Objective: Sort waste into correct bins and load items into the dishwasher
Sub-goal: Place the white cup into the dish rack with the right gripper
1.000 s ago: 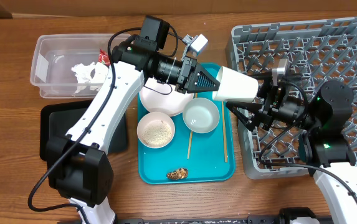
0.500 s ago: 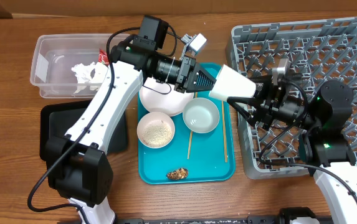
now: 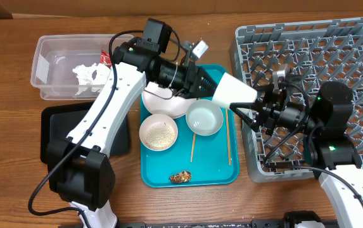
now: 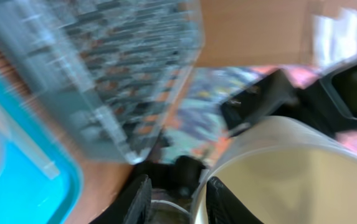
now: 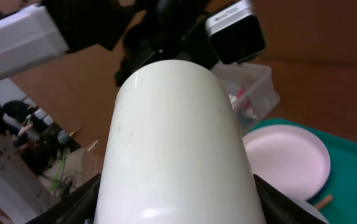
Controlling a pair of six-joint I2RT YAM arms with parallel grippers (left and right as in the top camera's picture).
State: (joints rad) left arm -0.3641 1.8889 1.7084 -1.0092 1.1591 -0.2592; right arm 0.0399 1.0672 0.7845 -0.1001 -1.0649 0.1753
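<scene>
White tapered cup (image 3: 237,95) is clamped at its base by the right gripper (image 3: 256,106). The left gripper (image 3: 210,87) stands slightly parted, loose around the rim. The cup's long axis is nearly level at frame centre, mouth pointing left, above the rectangular teal plastic tray (image 3: 222,174).

The white cylindrical cup (image 5: 178,155) looks smooth with a soft sheen. The square grey plastic dish rack (image 3: 308,28) is matt. The clear rectangular plastic tub (image 3: 37,63) is glossy, the teal plastic serving tray (image 3: 210,168) smooth, and the brown wooden surface (image 3: 10,183) shows streaked grain.
</scene>
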